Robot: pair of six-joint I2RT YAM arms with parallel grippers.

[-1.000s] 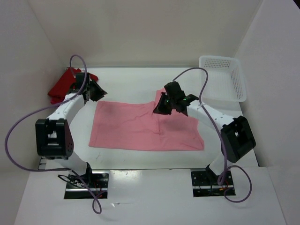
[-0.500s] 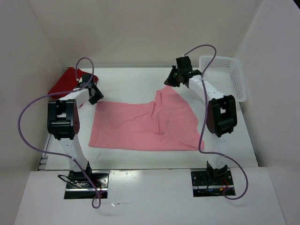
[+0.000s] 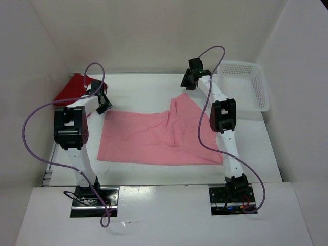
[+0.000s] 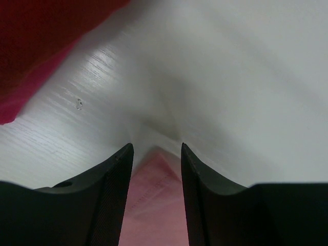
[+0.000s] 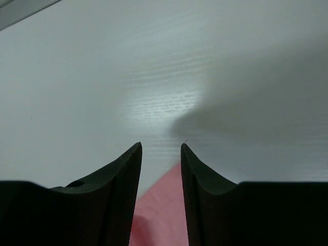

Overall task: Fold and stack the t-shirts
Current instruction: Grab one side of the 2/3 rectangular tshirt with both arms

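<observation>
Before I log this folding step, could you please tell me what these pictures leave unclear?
Red pile: in the top view the left arm overlaps it; the left wrist view crops and blurs it, so the shirt count is unclear.
Pink shirt: each wrist view shows only a corner between the fingers; whether they touch it is unclear.

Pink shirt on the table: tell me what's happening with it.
Two robot arms are working on the pink shirt, which lies spread on the table. The left hand hangs open at its far left corner and the right hand is open at its far right corner. Neither grips cloth. The red shirts lie bunched far left.
</observation>
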